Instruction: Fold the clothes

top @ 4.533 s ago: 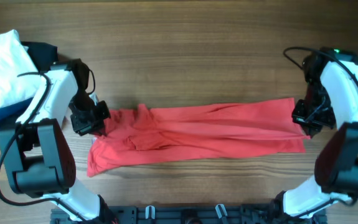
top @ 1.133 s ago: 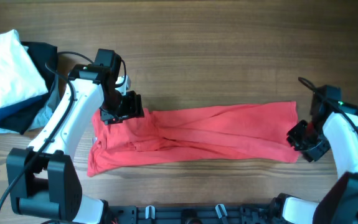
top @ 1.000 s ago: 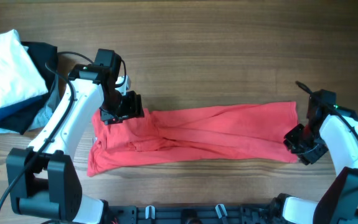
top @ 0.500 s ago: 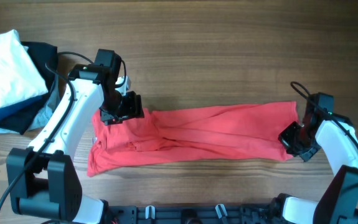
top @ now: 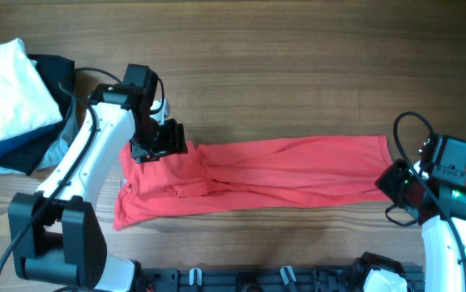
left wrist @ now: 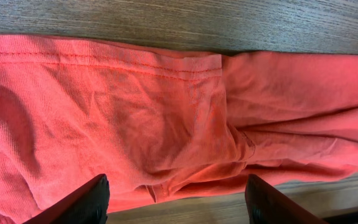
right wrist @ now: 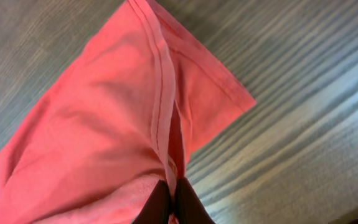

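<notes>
A long red garment lies stretched left to right across the wooden table. My left gripper hovers over its left part, open, with red cloth below and nothing between the fingers. My right gripper is at the garment's right end, shut on the hemmed edge. The stitched hem runs straight down into the closed fingertips. The left end of the garment is bunched and creased.
A pile of other clothes sits at the far left edge, a white piece on top of dark blue and black ones. Bare wood lies to the right of the garment's end.
My right gripper has shut on the garment's right edge, and that wrist has turned. The left arm has moved and its gripper has opened.
</notes>
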You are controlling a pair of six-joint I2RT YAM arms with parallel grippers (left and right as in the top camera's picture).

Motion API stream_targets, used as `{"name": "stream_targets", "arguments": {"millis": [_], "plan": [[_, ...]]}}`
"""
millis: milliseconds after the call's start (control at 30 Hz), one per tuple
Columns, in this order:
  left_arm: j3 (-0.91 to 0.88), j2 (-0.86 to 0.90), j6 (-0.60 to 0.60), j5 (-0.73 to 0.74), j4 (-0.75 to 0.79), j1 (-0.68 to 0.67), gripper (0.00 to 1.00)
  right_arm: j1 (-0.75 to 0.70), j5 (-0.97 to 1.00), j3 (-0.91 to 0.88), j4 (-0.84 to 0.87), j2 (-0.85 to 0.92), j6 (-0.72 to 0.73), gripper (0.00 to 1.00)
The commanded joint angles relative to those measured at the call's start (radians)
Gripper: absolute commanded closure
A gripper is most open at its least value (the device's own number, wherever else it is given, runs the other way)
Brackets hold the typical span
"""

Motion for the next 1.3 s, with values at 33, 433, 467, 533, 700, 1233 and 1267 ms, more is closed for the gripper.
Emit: {"name": "stream_targets", "arguments": {"millis": [33, 433, 467, 533, 700, 1233, 1267], "plan": [[-0.008, 0.009, 0.023, -0.01, 0.0, -0.003, 0.3, -0.003, 0.016, 0.011, -0.021, -0.042, 0.107, 0.96], [-0.008, 0.009, 0.023, -0.018, 0.015, -0.003, 0.3, -0.003, 0.027, 0.011, -0.009, -0.251, 0.133, 0.96], [-0.008, 0.009, 0.023, -0.018, 0.016, -0.003, 0.3, -0.003, 0.027, 0.011, 0.005, -0.24, 0.131, 0.96], [-0.008, 0.009, 0.023, -0.018, 0.021, -0.003, 0.3, -0.003, 0.026, 0.011, 0.055, -0.187, 0.127, 0.96], [-0.008, 0.009, 0.023, -0.018, 0.023, -0.003, 0.3, -0.003, 0.026, 0.011, 0.177, 0.06, 0.119, 0.96], [-0.008, 0.009, 0.024, -0.018, 0.005, -0.003, 0.3, -0.003, 0.005, 0.034, 0.438, 0.532, -0.018, 0.46], [-0.008, 0.009, 0.024, -0.018, 0.003, -0.003, 0.3, -0.003, 0.008, 0.053, 0.403, 0.521, -0.03, 0.43]]}}
